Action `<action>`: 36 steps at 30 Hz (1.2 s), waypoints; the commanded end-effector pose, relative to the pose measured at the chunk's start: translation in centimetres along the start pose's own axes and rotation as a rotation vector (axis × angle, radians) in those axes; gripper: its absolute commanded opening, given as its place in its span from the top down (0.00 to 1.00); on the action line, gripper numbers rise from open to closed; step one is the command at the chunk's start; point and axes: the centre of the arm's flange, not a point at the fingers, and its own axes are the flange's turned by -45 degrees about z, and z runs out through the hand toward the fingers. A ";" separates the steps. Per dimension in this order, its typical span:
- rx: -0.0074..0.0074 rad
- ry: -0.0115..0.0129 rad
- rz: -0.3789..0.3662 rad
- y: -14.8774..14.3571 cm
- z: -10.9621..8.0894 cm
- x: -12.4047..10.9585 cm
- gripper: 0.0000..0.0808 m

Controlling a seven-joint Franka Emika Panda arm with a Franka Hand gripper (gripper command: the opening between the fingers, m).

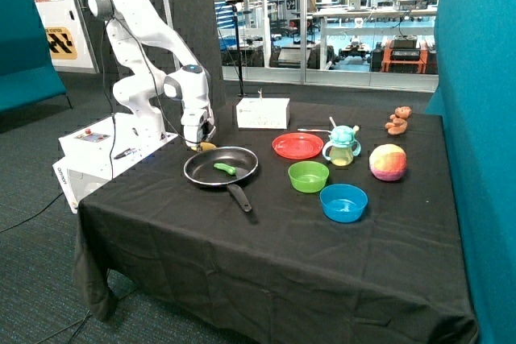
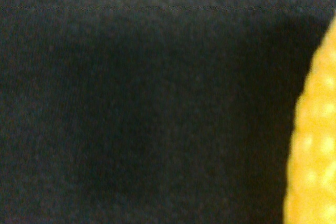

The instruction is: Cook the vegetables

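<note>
Lying inside the black frying pan (image 1: 201, 172) is the green vegetable (image 1: 225, 168), a small long piece near the middle of the pan. The red plate (image 1: 297, 146), the green bowl (image 1: 308, 176) and the blue bowl (image 1: 343, 202) hold nothing that I can see. A small cup with a light blue lid (image 1: 342, 147) stands between the red plate and the pink-yellow ball (image 1: 388, 161). 1 brown figure sits near the far corner of the black tablecloth (image 1: 266, 255).

The gripper (image 1: 196, 145) is low at the far rim of the pan, on the side away from the handle. The yellow vegetable (image 1: 206, 147) is just beside its tip, at the pan rim. In the wrist view the bumpy yellow piece (image 2: 315, 145) is very close over the cloth. The fingers are wide, but I cannot tell if they are holding it.

A white box (image 1: 263, 113) behind the pan has some print, too small to read.
</note>
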 end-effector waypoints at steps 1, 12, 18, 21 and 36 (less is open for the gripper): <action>-0.0031 -0.0020 0.002 -0.3 0.5 0.3 0.29; -0.0031 -0.0020 0.022 -0.3 0.7 0.3 0.99; -0.0031 -0.0020 0.020 -0.4 0.5 0.6 1.00; -0.0031 -0.0020 0.022 -0.4 0.4 0.5 1.00; -0.0031 -0.0020 0.025 -0.1 0.2 -0.2 1.00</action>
